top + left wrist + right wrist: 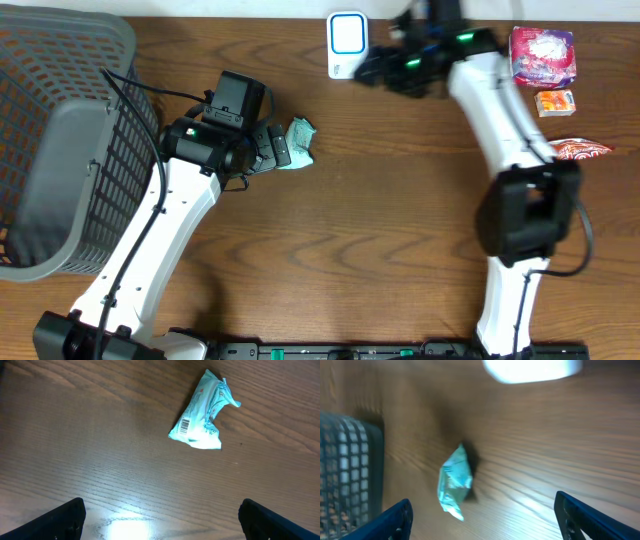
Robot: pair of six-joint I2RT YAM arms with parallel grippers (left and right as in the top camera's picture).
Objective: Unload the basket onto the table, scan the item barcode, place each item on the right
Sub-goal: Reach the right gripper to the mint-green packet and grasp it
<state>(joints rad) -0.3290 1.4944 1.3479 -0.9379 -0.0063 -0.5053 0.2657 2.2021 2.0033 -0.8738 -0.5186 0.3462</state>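
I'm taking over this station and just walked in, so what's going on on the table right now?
Neither arm is holding anything. A teal packet lies on the wooden table with its barcode showing, just ahead of the open left claw. The right claw, also open and empty, hovers near the white scanner at the far edge. Whether the packet has been scanned, the pictures don't show.

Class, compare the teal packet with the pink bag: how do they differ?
The teal packet is smaller than the pink bag. The teal packet lies near the middle; the pink bag sits at the far right. The teal packet shows a barcode; the pink bag shows none. Both lie unheld.
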